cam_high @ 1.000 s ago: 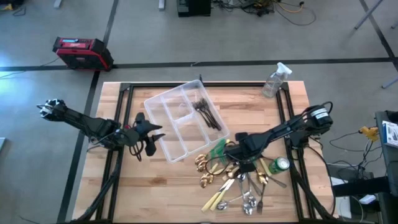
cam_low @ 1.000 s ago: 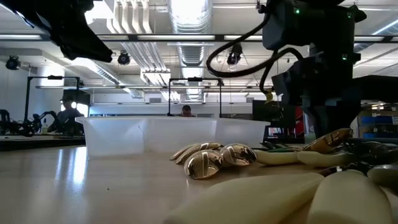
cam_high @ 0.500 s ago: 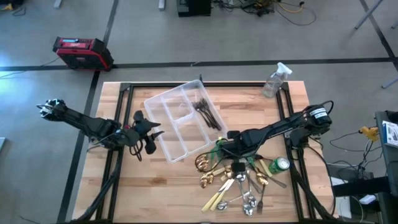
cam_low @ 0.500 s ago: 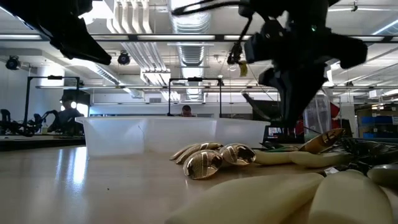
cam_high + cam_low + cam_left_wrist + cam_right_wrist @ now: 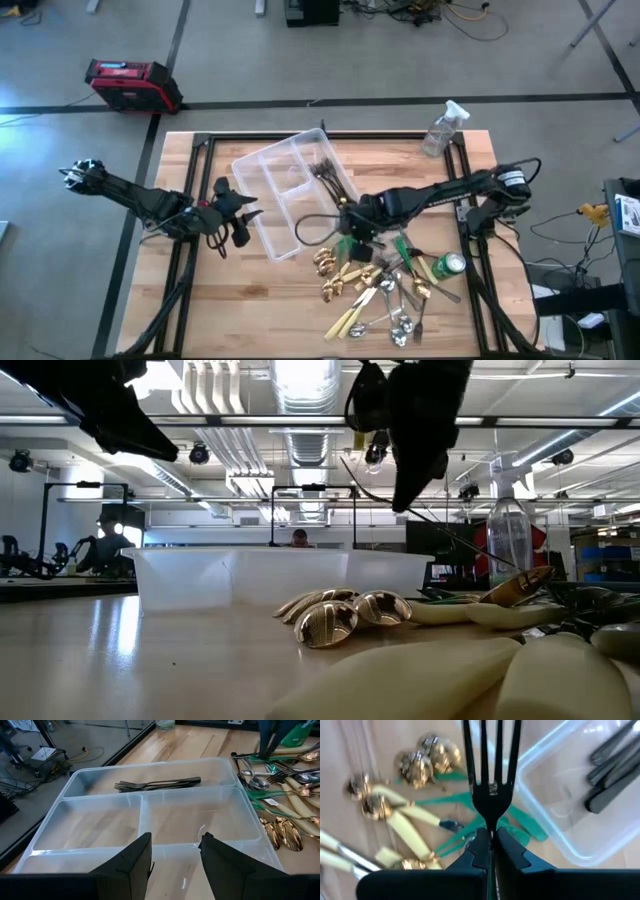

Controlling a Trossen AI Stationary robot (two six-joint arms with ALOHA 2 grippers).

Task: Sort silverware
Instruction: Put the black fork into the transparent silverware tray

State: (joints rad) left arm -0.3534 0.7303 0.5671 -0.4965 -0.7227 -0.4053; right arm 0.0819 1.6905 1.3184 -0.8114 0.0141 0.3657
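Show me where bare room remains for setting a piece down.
Free: three fork-less compartments of the clear tray, and bare wood between the tray and the left gripper. Crowded: the silverware pile beside the green can, below the right gripper holding a dark fork.

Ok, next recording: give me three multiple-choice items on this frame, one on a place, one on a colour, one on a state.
1. Where do the dark forks already sorted lie?
A. in the clear tray's long compartment
B. beside the spray bottle
C. on the floor

2. What colour are the spoons nearest the tray?
A. red
B. gold
C. blue

3. What is the right tool doing?
A. hanging open and empty
B. resting on the green can
C. shut on a dark fork

Answers:
1 A: the forks lie in the tray, in its long compartment.
2 B: the spoons shine gold.
3 C: the right tool pinches the dark fork by its neck.
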